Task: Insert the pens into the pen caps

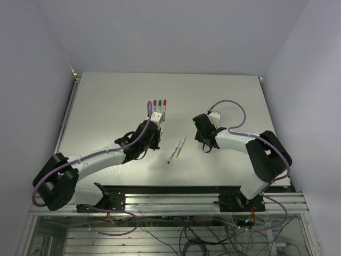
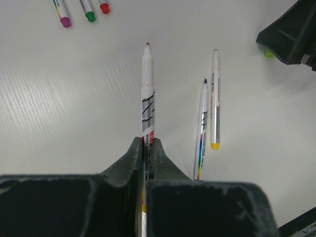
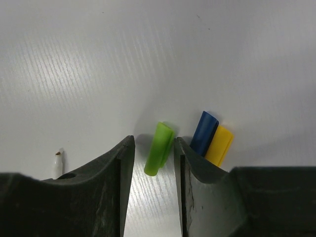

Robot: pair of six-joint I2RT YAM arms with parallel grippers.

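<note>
Left gripper [image 2: 147, 144]: jaws shut tight on a pen [image 2: 147, 94], gripped toward its rear. The barrel sticks straight out ahead of the fingers, with a bare brownish tip at the front and no cap on it. To its right on the table [image 1: 106, 96] lie two loose pens [image 2: 215, 98], side by side, nearly touching and roughly parallel to the held one. The nearer one has a dark bare tip pointing away; the farther one has a yellow end toward the camera. Ahead and to the left, well apart from these, three capped pens [image 2: 90, 17] lie in a row, with magenta, green and red caps. Right gripper [image 3: 153, 139]: jaws partly open, holding nothing, down at the table with one finger on either side of a green cap [image 3: 159, 148]. The cap lies flat and slightly slanted. Its far end is at or against the finger on the right of the view, and a clear gap separates it from the other finger. Just outside the right-side finger lie a blue cap [image 3: 204, 131] and a yellow cap [image 3: 219, 144], touching along their sides. A pen tip [image 3: 58, 163], white with a brown point, shows beside the left-side finger; cannot tell from that view which pen it belongs to. Top view: the grippers face each other mid-table and stand apart, with the loose pens between them, nearer the bases.
</note>
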